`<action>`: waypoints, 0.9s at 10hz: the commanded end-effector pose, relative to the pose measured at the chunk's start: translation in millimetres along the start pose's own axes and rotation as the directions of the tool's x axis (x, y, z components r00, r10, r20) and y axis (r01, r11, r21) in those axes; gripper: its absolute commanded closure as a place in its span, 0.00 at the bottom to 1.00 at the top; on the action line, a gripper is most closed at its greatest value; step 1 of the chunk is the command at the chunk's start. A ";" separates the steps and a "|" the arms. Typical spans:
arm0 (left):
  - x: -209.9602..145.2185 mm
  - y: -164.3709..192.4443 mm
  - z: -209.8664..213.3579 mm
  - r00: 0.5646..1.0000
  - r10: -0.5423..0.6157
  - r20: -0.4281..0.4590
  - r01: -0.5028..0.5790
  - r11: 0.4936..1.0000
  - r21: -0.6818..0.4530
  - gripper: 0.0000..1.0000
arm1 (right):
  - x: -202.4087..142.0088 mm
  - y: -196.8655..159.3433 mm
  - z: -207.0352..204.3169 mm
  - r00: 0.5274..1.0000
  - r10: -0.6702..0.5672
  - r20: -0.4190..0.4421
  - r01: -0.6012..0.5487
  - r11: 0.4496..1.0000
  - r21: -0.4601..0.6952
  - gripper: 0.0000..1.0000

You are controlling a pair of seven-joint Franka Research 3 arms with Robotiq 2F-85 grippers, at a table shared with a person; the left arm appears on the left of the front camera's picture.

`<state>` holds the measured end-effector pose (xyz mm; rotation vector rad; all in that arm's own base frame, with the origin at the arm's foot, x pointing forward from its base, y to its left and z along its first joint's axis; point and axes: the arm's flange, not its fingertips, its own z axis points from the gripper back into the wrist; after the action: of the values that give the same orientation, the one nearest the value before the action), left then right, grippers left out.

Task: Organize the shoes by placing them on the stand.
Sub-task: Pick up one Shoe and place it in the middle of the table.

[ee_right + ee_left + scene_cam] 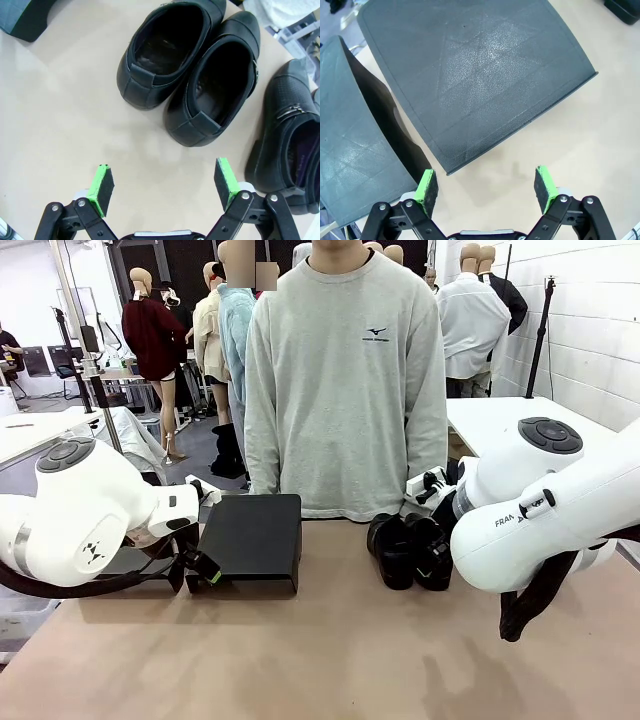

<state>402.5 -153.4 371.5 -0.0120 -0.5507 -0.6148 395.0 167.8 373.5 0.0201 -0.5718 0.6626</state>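
Right gripper: released, empty, lower centre. Your target is the shoe at upper centre; pinch its heel wall squarely. Left gripper: released, below the stand.

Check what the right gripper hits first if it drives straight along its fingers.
Likely the heel of the middle black shoe; bare table lies between it and the open right gripper. Depth is unclear, so the table could come first.
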 end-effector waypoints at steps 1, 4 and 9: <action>-0.6 2.0 0.0 1.000 0.006 0.000 -0.006 1.000 -0.001 0.00 | 0.0 -0.1 0.0 1.000 0.000 0.000 0.000 1.000 0.000 0.00; 7.8 -1.0 13.6 0.999 0.000 0.037 0.001 1.000 -0.016 0.00 | 0.6 -4.9 16.0 1.000 -0.006 0.014 0.006 1.000 -0.005 0.00; 23.6 46.1 120.9 0.987 0.084 0.135 -0.054 0.977 -0.208 0.00 | -20.9 -65.9 99.9 0.986 -0.115 0.125 0.104 0.991 0.088 0.00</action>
<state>384.5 -138.9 476.5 -0.1998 -0.6425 -0.5819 390.5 125.9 446.6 0.1062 -0.6688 0.5786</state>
